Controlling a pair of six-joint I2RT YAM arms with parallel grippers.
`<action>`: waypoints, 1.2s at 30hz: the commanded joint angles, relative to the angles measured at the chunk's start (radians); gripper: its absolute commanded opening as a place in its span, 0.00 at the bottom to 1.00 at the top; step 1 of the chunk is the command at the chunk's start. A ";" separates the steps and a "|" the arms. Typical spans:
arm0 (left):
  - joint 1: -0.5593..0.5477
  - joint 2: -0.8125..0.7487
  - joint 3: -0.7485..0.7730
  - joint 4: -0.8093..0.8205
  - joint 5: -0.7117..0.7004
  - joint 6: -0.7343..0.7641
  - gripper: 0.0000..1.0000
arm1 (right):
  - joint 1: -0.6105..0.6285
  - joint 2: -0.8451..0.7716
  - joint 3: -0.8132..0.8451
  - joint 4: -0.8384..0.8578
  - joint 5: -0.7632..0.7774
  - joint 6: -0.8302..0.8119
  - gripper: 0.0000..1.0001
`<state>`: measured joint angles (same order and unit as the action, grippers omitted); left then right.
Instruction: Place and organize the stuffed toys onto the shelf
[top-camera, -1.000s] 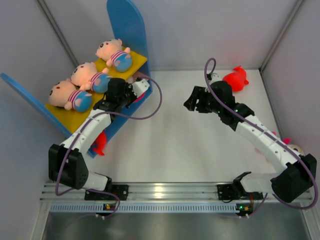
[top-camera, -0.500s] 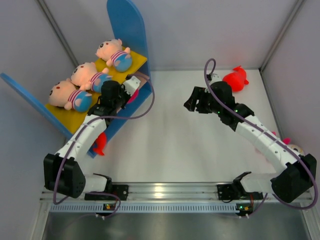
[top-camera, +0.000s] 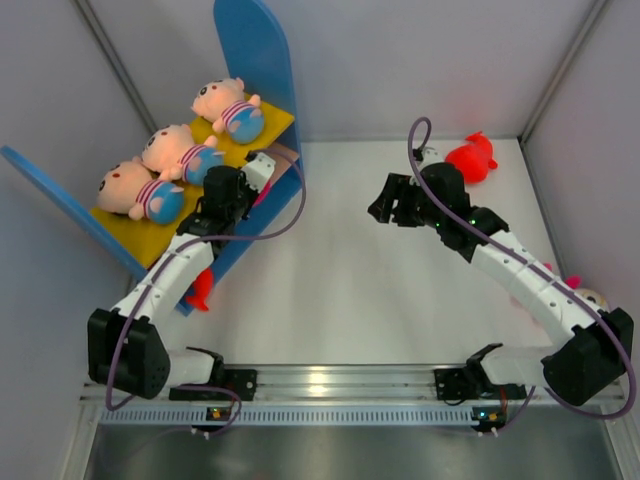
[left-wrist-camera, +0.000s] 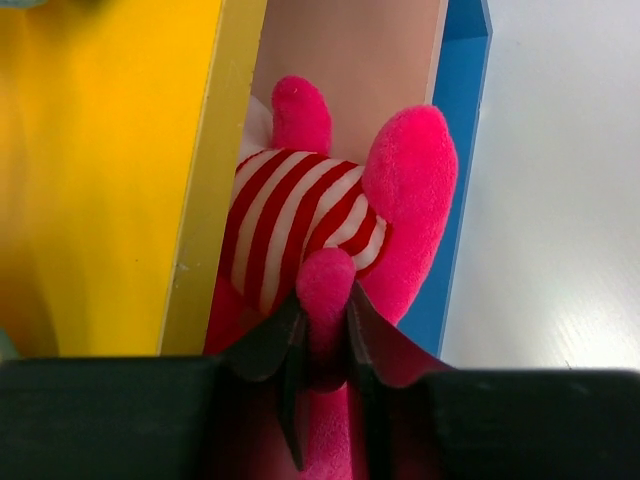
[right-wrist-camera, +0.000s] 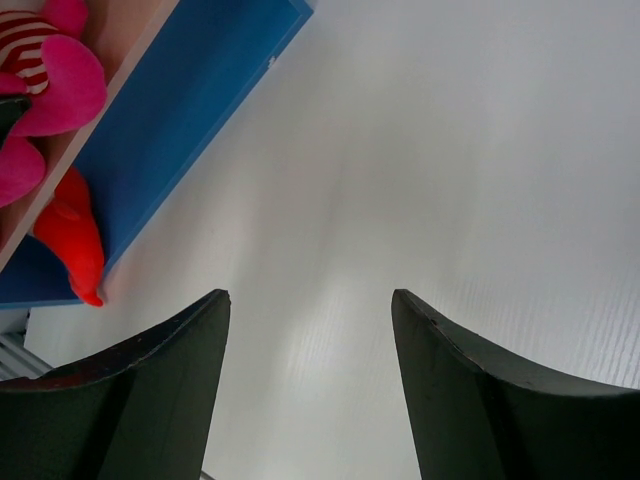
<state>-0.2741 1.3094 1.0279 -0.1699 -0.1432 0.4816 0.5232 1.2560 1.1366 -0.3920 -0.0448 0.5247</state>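
Note:
The shelf (top-camera: 258, 50) stands at the left with three peach-faced striped dolls (top-camera: 170, 152) lying on its yellow upper board (top-camera: 150, 235). My left gripper (top-camera: 258, 172) reaches in at the shelf's front edge. In the left wrist view it (left-wrist-camera: 325, 310) is shut on a pink limb of a plush doll (left-wrist-camera: 300, 225) with a red-and-white striped shirt, which lies on the tan lower board (left-wrist-camera: 350, 60). My right gripper (top-camera: 385, 205) hangs open and empty over the white table; its fingers (right-wrist-camera: 160, 370) hold nothing. A red plush (top-camera: 472, 158) lies at the back right.
Another red plush (top-camera: 198, 290) lies at the shelf's near end, also in the right wrist view (right-wrist-camera: 70, 240). A pale-faced doll (top-camera: 590, 297) shows at the right edge, mostly hidden by the right arm. Grey walls close in the left, back and right sides.
My left gripper has moved left and back toward the shelf, carrying the striped pink doll in under the yellow board. The right arm has not moved.

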 joint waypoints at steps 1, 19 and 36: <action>0.012 -0.050 0.009 0.044 -0.036 -0.021 0.24 | 0.001 -0.040 0.002 0.004 0.019 -0.014 0.66; 0.012 -0.121 0.118 -0.075 0.077 -0.044 0.54 | -0.130 -0.061 -0.046 -0.099 0.283 0.076 0.82; -0.004 -0.147 0.241 -0.307 0.393 -0.094 0.61 | -1.023 -0.319 -0.386 -0.291 0.677 0.474 0.99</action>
<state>-0.2710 1.1843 1.2152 -0.4103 0.1600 0.4049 -0.4232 0.8970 0.7639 -0.6689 0.5720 0.9306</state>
